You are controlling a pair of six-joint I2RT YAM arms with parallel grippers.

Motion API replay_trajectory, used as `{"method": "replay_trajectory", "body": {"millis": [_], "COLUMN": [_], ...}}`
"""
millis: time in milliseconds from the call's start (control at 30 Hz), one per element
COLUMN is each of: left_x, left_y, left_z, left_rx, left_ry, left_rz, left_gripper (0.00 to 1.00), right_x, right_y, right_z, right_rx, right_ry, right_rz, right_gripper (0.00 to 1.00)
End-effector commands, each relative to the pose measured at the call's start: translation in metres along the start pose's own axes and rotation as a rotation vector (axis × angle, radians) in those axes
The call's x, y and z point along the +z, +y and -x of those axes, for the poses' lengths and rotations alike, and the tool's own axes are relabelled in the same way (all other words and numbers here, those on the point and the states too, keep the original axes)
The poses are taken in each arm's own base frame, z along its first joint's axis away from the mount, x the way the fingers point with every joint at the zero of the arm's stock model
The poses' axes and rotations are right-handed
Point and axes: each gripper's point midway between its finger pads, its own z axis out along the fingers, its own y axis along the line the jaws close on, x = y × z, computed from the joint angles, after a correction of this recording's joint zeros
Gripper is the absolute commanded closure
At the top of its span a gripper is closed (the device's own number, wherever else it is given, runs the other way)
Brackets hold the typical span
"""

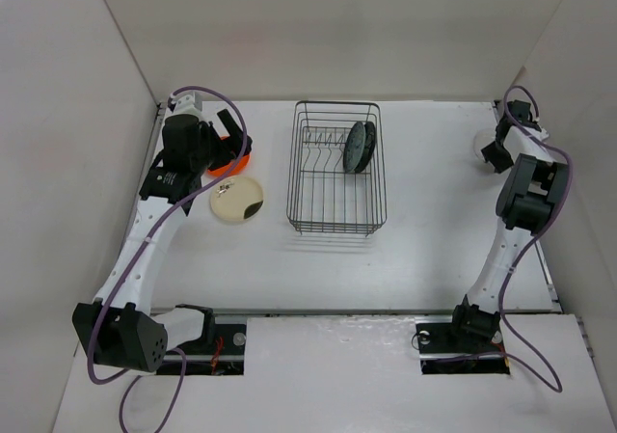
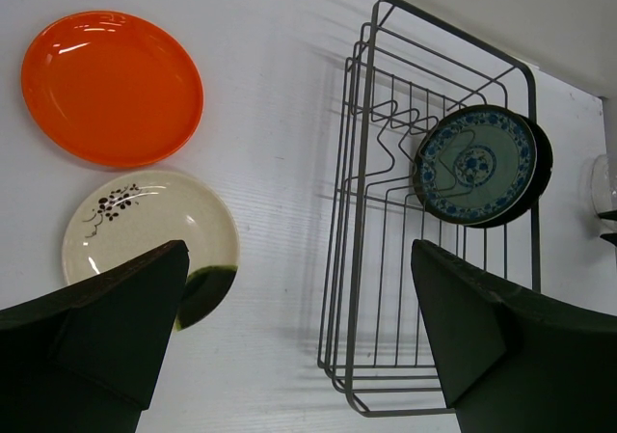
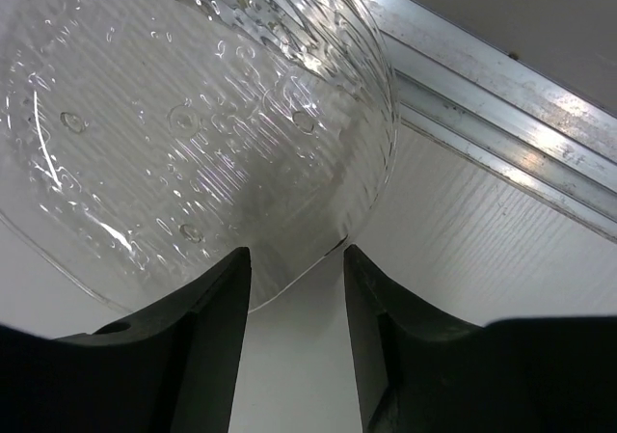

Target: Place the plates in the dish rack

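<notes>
The black wire dish rack [image 1: 318,202] stands mid-table and also shows in the left wrist view [image 2: 362,211]. A grey-teal patterned plate [image 2: 472,163] stands upright in it, with the black plate [image 2: 543,163] right behind. The orange plate [image 2: 111,86] and the cream plate with a dark patch [image 2: 145,230] lie flat left of the rack. My left gripper [image 2: 299,259] is open and empty, above these two plates [image 1: 234,136]. The clear plate [image 3: 183,115] lies at the far right [image 1: 482,144]. My right gripper [image 3: 294,259] is closing, with the clear plate's rim between its fingertips.
White walls enclose the table on the left, back and right. A metal rail [image 3: 501,115] runs along the table edge just beyond the clear plate. Several free divider slots [image 2: 395,134] lie in the rack beside the two standing plates.
</notes>
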Motion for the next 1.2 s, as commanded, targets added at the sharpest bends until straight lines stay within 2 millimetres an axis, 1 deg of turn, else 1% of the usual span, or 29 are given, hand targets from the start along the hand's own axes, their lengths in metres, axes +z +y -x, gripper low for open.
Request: {"method": "replay_trajectory", "body": {"millis": [0, 33, 100, 133, 200, 233, 267, 333, 400, 433, 500, 567, 600, 667, 700, 733, 767, 800, 833, 867, 900, 933, 967, 1000, 1033, 1067, 1100, 1133, 1167], "left_x": [-0.005, -0.005, -0.005, -0.008, -0.008, -0.008, -0.008, -0.008, -0.011, -0.011, -0.011, -0.011, -0.011, -0.010, -0.011, -0.010, -0.010, -0.010, -0.010, -0.010, -0.010, -0.010, -0.010, -0.007, -0.007, -0.007, -0.004, -0.004, -0.004], "left_y": [-0.006, -0.006, -0.006, -0.007, -0.007, -0.007, -0.007, -0.007, -0.008, -0.008, -0.006, -0.005, -0.005, -0.002, -0.001, 0.001, 0.001, 0.003, 0.003, 0.005, 0.005, 0.005, 0.005, 0.006, 0.006, 0.006, 0.008, 0.008, 0.008], "left_z": [0.014, 0.014, 0.014, 0.016, 0.016, 0.016, 0.016, 0.016, 0.018, 0.018, 0.019, 0.020, 0.020, 0.022, 0.020, 0.021, 0.021, 0.022, 0.022, 0.023, 0.023, 0.023, 0.023, 0.021, 0.021, 0.021, 0.019, 0.019, 0.019], "left_rx": [0.013, 0.013, 0.013, 0.014, 0.014, 0.014, 0.014, 0.014, 0.014, 0.014, 0.023, 0.022, 0.022, 0.022, 0.021, 0.021, 0.021, 0.021, 0.021, 0.020, 0.020, 0.020, 0.020, 0.020, 0.020, 0.020, 0.020, 0.020, 0.020], "left_ry": [-0.051, -0.051, -0.051, -0.059, -0.059, -0.059, -0.059, -0.059, -0.067, -0.067, -0.072, -0.076, -0.076, -0.087, -0.079, -0.085, -0.085, -0.091, -0.091, -0.096, -0.096, -0.096, -0.096, -0.086, -0.086, -0.086, -0.078, -0.078, -0.078], "left_rz": [-0.023, -0.023, -0.023, -0.027, -0.027, -0.027, -0.027, -0.027, -0.032, -0.032, -0.022, -0.014, -0.014, 0.005, 0.009, 0.020, 0.020, 0.032, 0.032, 0.040, 0.040, 0.040, 0.040, 0.045, 0.045, 0.045, 0.050, 0.050, 0.050], "left_gripper": [0.00, 0.00, 0.00, 0.00, 0.00, 0.00, 0.00, 0.00, 0.00, 0.00, 0.00, 0.00, 0.00, 0.00, 0.00, 0.00, 0.00, 0.00, 0.00, 0.00, 0.00, 0.00, 0.00, 0.00, 0.00, 0.00, 0.00, 0.00, 0.00], "right_x": [-0.002, -0.004, -0.004, -0.002, -0.002, -0.001, -0.001, -0.002, -0.003, -0.005, -0.017, -0.030, -0.051, -0.075, -0.100, -0.108, -0.124, -0.135, -0.157, -0.169, -0.184, -0.208, -0.221, -0.238, -0.249, -0.269, -0.286, -0.298, -0.318], "right_y": [-0.001, 0.001, 0.001, -0.001, -0.001, -0.004, -0.004, -0.005, -0.002, 0.003, 0.011, 0.020, 0.026, 0.033, 0.033, 0.031, 0.032, 0.031, 0.029, 0.026, 0.030, 0.028, 0.027, 0.033, 0.033, 0.032, 0.037, 0.040, 0.045], "right_z": [-0.005, -0.002, -0.002, -0.005, -0.005, -0.009, -0.009, -0.011, -0.014, -0.018, -0.014, -0.015, -0.002, 0.009, 0.023, 0.025, 0.035, 0.040, 0.047, 0.055, 0.053, 0.059, 0.060, 0.057, 0.055, 0.058, 0.054, 0.053, 0.054], "right_rx": [-0.034, -0.032, -0.042, -0.045, -0.045, -0.057, -0.057, -0.071, -0.092, -0.117, -0.159, -0.192, -0.189, -0.173, -0.151, -0.138, -0.124, -0.113, -0.114, -0.099, -0.123, -0.130, -0.141, -0.155, -0.168, -0.177, -0.198, -0.223, -0.281], "right_ry": [0.025, 0.019, 0.019, 0.025, 0.025, 0.032, 0.032, 0.045, 0.046, 0.047, 0.011, -0.035, -0.084, -0.133, -0.195, -0.219, -0.247, -0.267, -0.298, -0.328, -0.348, -0.394, -0.412, -0.447, -0.466, -0.504, -0.533, -0.550, -0.574], "right_rz": [-0.027, -0.021, -0.021, -0.026, -0.026, -0.032, -0.032, -0.030, -0.025, -0.017, 0.012, 0.034, 0.066, 0.114, 0.162, 0.182, 0.204, 0.220, 0.237, 0.238, 0.248, 0.265, 0.266, 0.276, 0.280, 0.293, 0.290, 0.297, 0.319], "right_gripper": [0.51, 0.55, 0.62, 0.70, 0.78, 0.82, 0.91, 0.99, 1.00, 1.00, 1.00, 1.00, 1.00, 1.00, 1.00, 1.00, 1.00, 1.00, 1.00, 1.00, 1.00, 1.00, 1.00, 1.00, 1.00, 1.00, 1.00, 1.00, 1.00]}}
